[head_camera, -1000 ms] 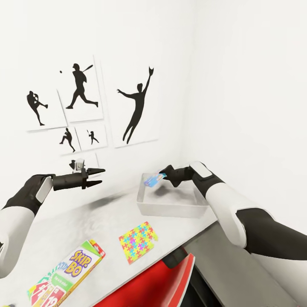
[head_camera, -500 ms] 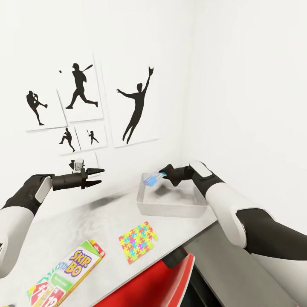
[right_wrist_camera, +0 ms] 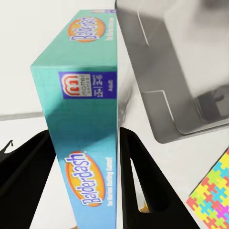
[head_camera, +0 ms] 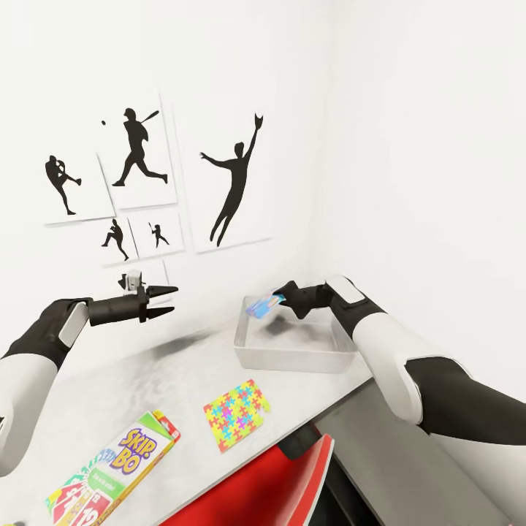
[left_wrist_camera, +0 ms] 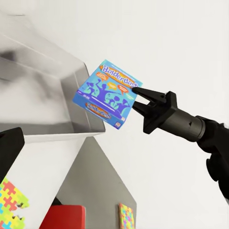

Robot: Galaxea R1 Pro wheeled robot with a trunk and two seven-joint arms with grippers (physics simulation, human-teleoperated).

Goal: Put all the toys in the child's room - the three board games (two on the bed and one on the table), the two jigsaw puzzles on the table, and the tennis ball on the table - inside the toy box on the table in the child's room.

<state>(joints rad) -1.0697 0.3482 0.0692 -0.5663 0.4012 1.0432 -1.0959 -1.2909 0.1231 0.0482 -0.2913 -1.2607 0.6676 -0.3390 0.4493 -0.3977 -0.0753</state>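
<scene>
Left pincer [head_camera: 166, 302]: raised above the long pale grey-white worktop [head_camera: 109, 394], its two dark fingers spread apart and holding nothing. It appears parked clear of the drop zone so as not to obstruct the other arm.

Near edge of worktop, lying flat and not yet collected: the orange-green "Skip-Bo" board game box [head_camera: 113, 467], then the thin multicolour jigsaw puzzle square [head_camera: 235, 414], the two well apart.

Further right, in the corner by the white wall: the shallow pale grey toy box [head_camera: 292, 358], open-topped.

Right pincer [head_camera: 281, 299]: clamped on the blue-purple "Balderdash" board game box [head_camera: 261, 306], gripped by one narrow edge, the fingers pressing both broad faces. The box hangs tilted over the toy box's far-left rim, above the interior and not touching it. Judgement: held edge-on so it can be released to fall flat inside; the release remains outstanding.
</scene>
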